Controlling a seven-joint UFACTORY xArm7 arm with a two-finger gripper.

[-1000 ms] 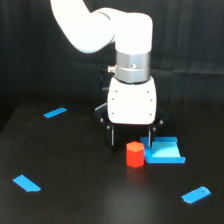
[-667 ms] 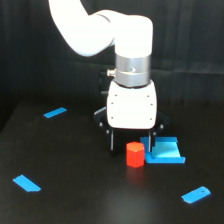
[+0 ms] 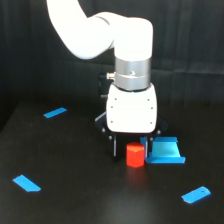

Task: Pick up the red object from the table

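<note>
The red object (image 3: 135, 155) is a small stubby red-orange block standing on the black table (image 3: 75, 200), right of the middle. My gripper (image 3: 132, 150) hangs straight down over it from the white arm. The jaws are open and straddle the block: the dark left finger (image 3: 115, 149) stands a little apart from it, and the right finger (image 3: 149, 146) is close to its other side. The block rests on the table; I cannot tell if a finger touches it.
A larger blue folded piece (image 3: 165, 151) lies right beside the block on the exterior view's right, close to the right finger. Flat blue pieces lie at back left (image 3: 55, 112), front left (image 3: 26, 183) and front right (image 3: 196, 194). A dark curtain hangs behind.
The gripper has come down, so its fingers now reach lower on either side of the red block. The block and the blue pieces have not moved.
</note>
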